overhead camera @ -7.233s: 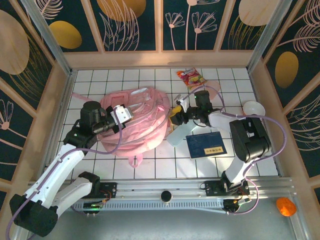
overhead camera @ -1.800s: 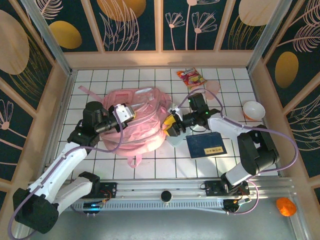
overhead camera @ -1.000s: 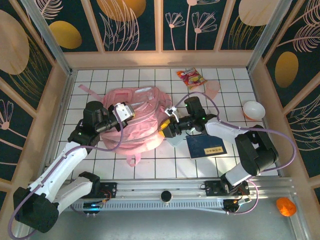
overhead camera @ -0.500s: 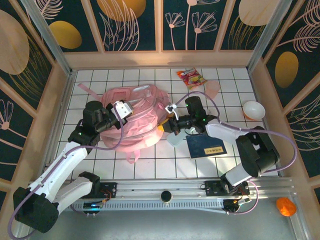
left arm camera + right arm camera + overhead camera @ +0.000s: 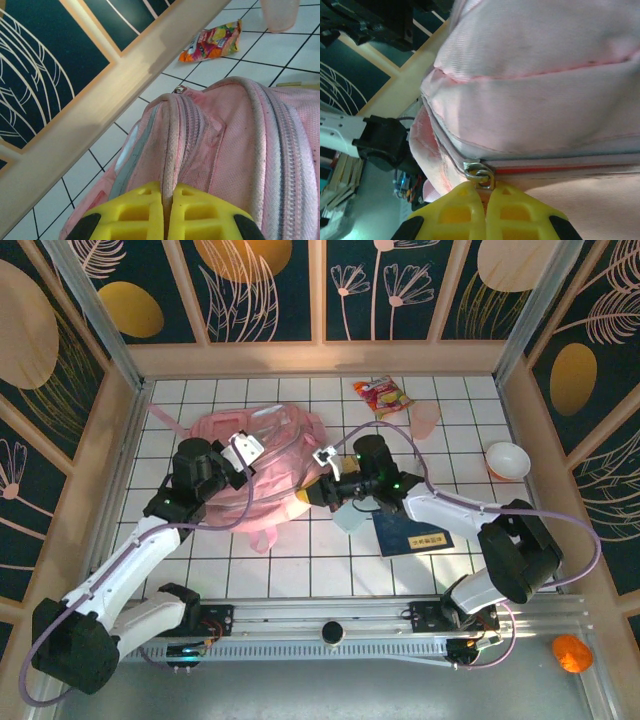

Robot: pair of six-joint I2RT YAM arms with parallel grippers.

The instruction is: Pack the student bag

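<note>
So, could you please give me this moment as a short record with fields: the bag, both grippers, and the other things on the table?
bag: pink student bag, lying on the white tiled table
left gripper: shut on a ridge of the bag's fabric
right gripper: shut on the metal zipper pull
outside the bag: snack packet, pink cup, white bowl, dark blue booklet
</note>
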